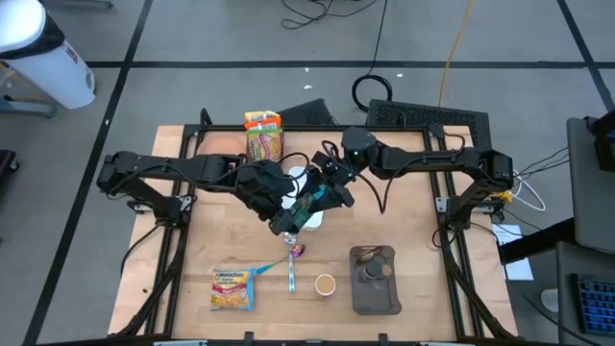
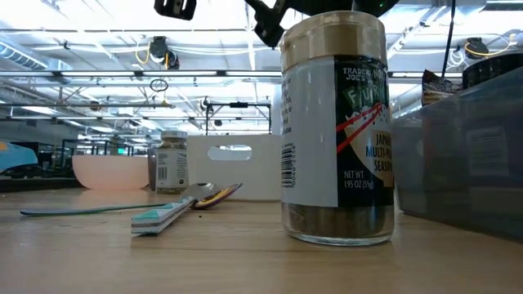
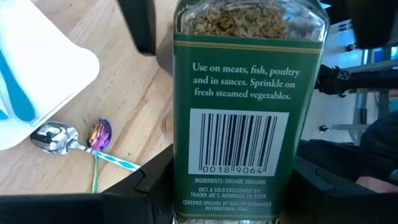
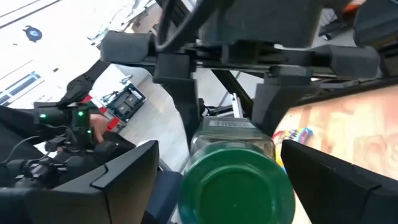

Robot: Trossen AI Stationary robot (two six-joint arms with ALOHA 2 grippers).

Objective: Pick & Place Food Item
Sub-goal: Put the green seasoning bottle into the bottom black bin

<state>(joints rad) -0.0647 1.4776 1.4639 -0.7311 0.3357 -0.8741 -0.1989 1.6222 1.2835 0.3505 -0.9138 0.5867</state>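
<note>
An oregano jar (image 3: 249,112) with a green label and a green lid (image 4: 236,183) hangs above the table's middle (image 1: 309,204). My left gripper (image 3: 227,193) is shut on it. My right gripper (image 4: 217,171) comes from the right, level and open. Its fingers stand on either side of the lid, and I see no contact. In the high view the two grippers meet over a white container (image 1: 306,179). My left gripper pinches the jar's lower body (image 3: 181,186) between its two fingers, one on each side of the label. The fingers run across the jar and slant down from the table's left. The jar is lifted clear, its lid end pointing at the right gripper.
On the near part of the table lie a noodle packet (image 1: 232,288), a spoon (image 1: 293,261), a small jar (image 1: 325,284) and a grey tray (image 1: 375,293). A snack bag (image 1: 262,135) stands at the far side. A seasoning jar (image 2: 335,131) fills the low view.
</note>
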